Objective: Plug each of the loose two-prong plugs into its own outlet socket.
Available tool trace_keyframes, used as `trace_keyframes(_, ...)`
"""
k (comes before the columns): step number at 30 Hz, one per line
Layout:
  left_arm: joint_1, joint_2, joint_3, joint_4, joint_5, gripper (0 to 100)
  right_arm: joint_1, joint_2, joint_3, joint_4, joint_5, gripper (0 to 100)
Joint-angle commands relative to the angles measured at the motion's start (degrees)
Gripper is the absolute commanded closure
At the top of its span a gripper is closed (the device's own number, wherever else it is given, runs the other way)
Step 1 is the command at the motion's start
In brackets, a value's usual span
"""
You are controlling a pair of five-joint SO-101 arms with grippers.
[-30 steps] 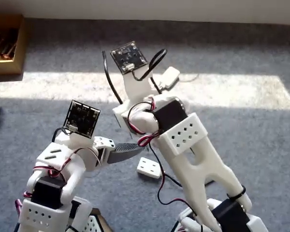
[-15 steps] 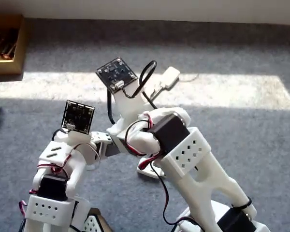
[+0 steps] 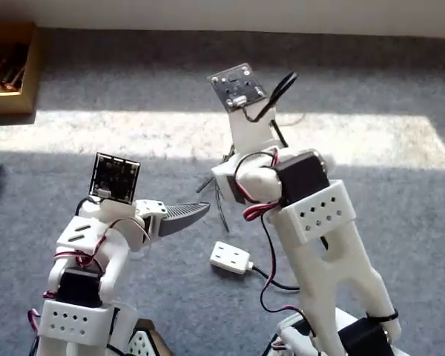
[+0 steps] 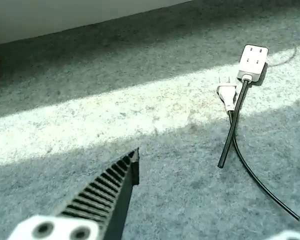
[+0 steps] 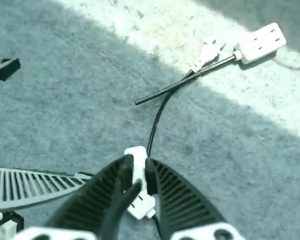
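High camera looks steeply down from behind both arms point(image 3: 319, 215). Wrist cameras face forward, low over grey carpet point(image 4: 90, 115), sharing the sunlit white rectangular plastic outlet block point(image 4: 253, 61).

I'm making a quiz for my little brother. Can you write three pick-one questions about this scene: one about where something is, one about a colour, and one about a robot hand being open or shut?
1. Where is the loose white plug?
A. On the sunlit carpet, beside the far outlet block
B. Pushed into a socket
C. Hanging in the air

2. What colour is the near outlet block?
A. Red
B. White
C. Green

3. How is the left hand?
A. Open, holding nothing
B. Shut on a plug
C. Shut on a cord

Answers:
1 A, because the plug lies in the bright strip next to that block, with its prongs out of the sockets.
2 B, because the block shows white against the grey carpet.
3 A, because the left wrist view shows bare carpet beside its dark finger.
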Motion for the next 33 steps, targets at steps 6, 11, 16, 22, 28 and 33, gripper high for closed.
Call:
trace_keyframes(6, -11.74, -0.48, 6.55, -1.14, 0.97, 47, 4.26, -0.22, -1.45, 9.1, -7.21, 99.3)
trace_keyframes(11, -20.18, -0.48, 8.57, -1.14, 6.86, 47, -1.8, -0.13, 4.0, 7.87, -11.69, 99.3)
trace_keyframes(16, -23.25, -0.22, 8.92, -1.23, 8.44, 47, -3.47, -0.04, 14.81, 10.51, -30.86, 99.3)
trace_keyframes(22, -23.08, -0.22, 9.01, -1.23, 8.35, 47, -3.65, -0.57, 22.73, 6.2, -40.79, 99.3)
trace_keyframes(28, -23.08, -0.13, 9.01, -1.23, 8.26, 47, -3.56, -0.66, 30.55, -6.02, -41.93, 99.3)
trace_keyframes(33, -23.08, -0.13, 9.01, -1.23, 8.18, 47, -3.3, -0.66, 35.91, -11.12, -45.89, 99.3)
